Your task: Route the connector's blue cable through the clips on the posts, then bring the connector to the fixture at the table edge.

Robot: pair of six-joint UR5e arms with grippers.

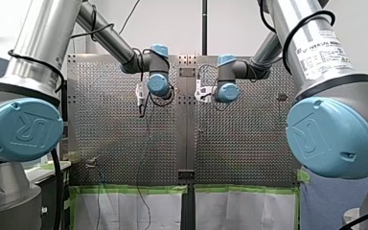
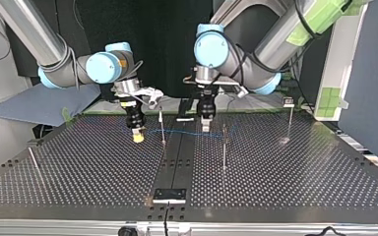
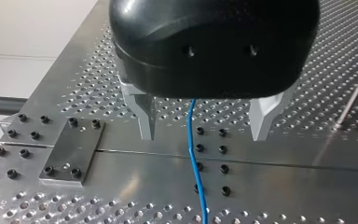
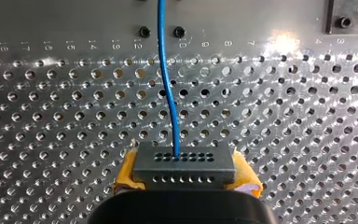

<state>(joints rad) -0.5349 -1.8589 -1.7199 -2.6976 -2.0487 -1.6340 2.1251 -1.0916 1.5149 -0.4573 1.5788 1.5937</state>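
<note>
My right hand [image 2: 138,136] grips the connector [image 4: 184,163]. My left hand [image 3: 203,136] is spread wide, with the blue cable [image 3: 196,163] between its fingers [image 3: 145,116].

Left gripper [image 3: 204,137] spread wide, right gripper [image 4: 184,179] clamped.

Silver arms [image 1: 48,28], light-blue joint caps [image 1: 21,129], black cables [image 1: 57,191]; left pincer [image 3: 204,137] black, metal fingers [image 3: 145,116].
</note>
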